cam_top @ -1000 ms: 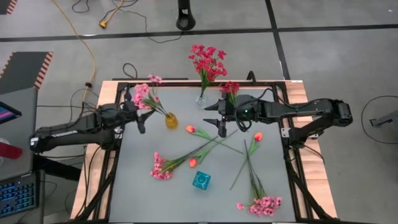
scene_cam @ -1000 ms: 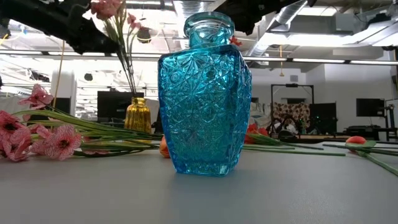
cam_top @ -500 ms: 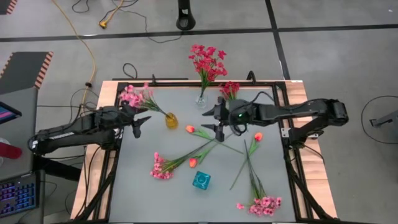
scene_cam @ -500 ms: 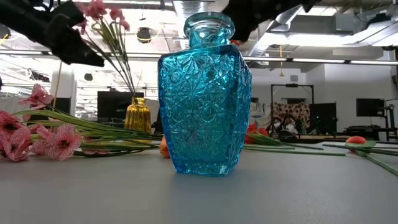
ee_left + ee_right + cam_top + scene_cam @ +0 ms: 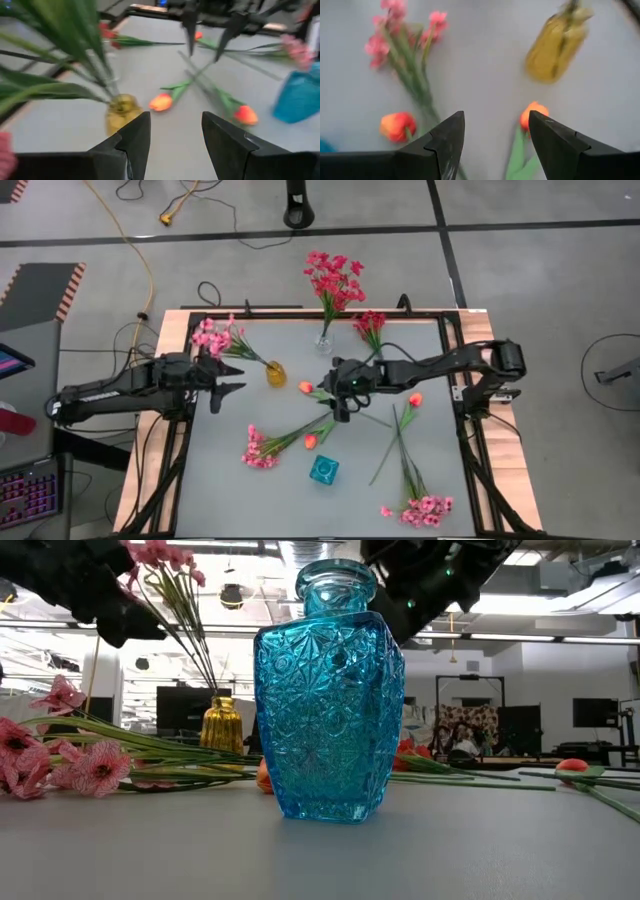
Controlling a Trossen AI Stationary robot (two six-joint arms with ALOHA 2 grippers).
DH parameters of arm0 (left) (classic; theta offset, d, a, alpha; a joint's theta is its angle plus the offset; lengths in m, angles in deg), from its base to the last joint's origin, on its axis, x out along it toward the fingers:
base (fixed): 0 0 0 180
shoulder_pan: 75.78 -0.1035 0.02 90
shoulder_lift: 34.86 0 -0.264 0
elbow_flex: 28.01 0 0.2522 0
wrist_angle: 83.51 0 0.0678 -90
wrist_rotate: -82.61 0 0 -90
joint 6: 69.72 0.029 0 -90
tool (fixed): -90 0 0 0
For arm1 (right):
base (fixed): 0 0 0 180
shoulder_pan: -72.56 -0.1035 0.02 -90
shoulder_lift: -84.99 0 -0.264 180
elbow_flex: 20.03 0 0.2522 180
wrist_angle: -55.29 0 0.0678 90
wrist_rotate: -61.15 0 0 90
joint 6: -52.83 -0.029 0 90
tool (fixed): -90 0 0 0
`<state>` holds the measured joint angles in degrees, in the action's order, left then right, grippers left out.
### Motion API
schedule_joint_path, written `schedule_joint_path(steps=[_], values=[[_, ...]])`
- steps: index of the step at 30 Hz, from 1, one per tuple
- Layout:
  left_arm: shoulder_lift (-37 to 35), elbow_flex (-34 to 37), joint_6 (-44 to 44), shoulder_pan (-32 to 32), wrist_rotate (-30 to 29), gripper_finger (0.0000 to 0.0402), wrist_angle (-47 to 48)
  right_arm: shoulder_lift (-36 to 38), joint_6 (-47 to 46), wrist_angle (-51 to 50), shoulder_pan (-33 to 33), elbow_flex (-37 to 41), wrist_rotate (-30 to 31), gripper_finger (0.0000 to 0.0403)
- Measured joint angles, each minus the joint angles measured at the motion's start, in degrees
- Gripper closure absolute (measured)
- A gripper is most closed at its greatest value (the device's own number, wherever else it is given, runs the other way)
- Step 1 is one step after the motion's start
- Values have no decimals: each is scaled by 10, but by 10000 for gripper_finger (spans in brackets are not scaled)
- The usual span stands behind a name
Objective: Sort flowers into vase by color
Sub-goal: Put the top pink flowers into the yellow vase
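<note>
right gripper fingers spread over orange tulip, bud pointing left, stem lengthwise rightward | left gripper fingers spread

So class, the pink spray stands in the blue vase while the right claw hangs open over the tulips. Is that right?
Not quite. The pink spray stands in the yellow vase, as the high view shows; the blue vase holds nothing. The right claw does hang open over the tulips.

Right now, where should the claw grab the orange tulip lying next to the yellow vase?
Best on the thin green stem just behind the orange tulip bud, coming straight down from above. It lies flat on the table, so the stem fits between the open right claw fingers, and the soft bud probably stays unsquashed.
</note>
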<state>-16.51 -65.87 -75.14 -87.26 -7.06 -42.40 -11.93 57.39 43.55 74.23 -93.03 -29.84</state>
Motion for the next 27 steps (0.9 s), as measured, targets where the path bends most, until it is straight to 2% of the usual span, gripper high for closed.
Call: schedule_joint_path(steps=[4,13,19,27], values=[[0,0,-29,20,24,237,0,-19,20,0,0,0,-26,154],[7,0,-139,64,35,237,-3,-13,19,-2,0,0,-27,154],[7,0,-185,71,42,237,52,-13,20,-5,0,0,-27,154],[8,0,-238,99,91,237,73,-13,20,-5,0,0,-27,154]])
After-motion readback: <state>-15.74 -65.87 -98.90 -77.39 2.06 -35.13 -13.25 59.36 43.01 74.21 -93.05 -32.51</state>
